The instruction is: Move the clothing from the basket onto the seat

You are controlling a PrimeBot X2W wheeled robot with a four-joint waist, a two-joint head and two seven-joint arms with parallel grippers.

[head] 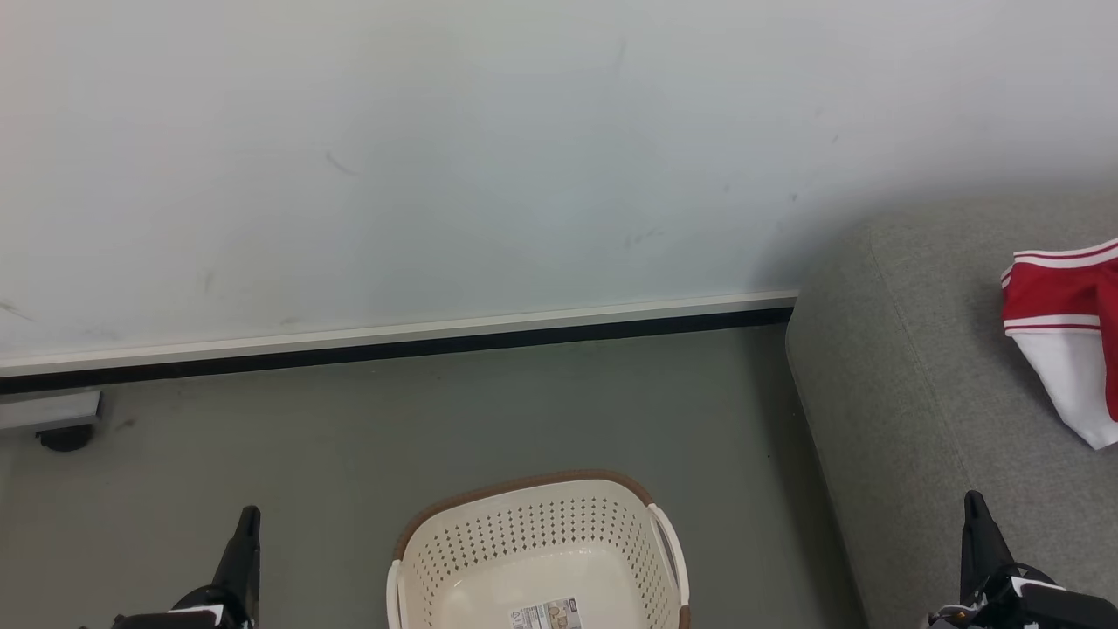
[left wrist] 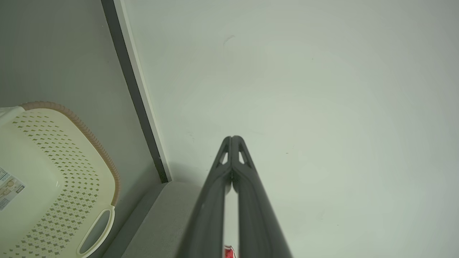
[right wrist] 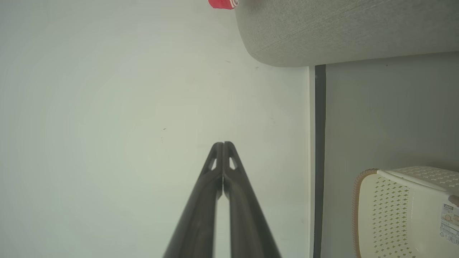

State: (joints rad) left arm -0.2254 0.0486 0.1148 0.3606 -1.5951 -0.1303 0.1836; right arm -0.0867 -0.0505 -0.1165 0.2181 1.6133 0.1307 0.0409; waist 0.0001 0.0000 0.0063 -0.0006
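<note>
Closest to us, our left gripper [head: 247, 524] rises at the lower left of the head view. In its own wrist view its two dark fingers [left wrist: 251, 200] are pressed together at the tips, with nothing between them. Our right gripper [head: 976, 507] stands at the lower right over the front of the seat [head: 917, 393]. Its fingers [right wrist: 200, 208] likewise meet at the tips and hold nothing.

Between the two grippers, the basket [head: 524, 486] sits on the grey-green floor [head: 349, 437]. It is cream plastic with a brown rim band and white side handles. On its inner bottom we see a label sticker [head: 548, 614] with dark print and a small picture, but the writing is too small for us to read.

To the right of the basket, and apart from it, is the light grey seat, its rounded corner reaching the wall. The clothing [head: 1061, 297] lies on top of the seat at the right edge of the head view. It is red fabric with white stripe trim and a white panel hanging toward us, and no printed writing shows on it.

Farther off, at the far left, a dark caster [head: 65, 437] sits under a grey plate. Behind everything, a skirting strip [head: 393, 336] with a dark line beneath it runs along the foot of the pale, lightly scuffed wall [head: 437, 175].
</note>
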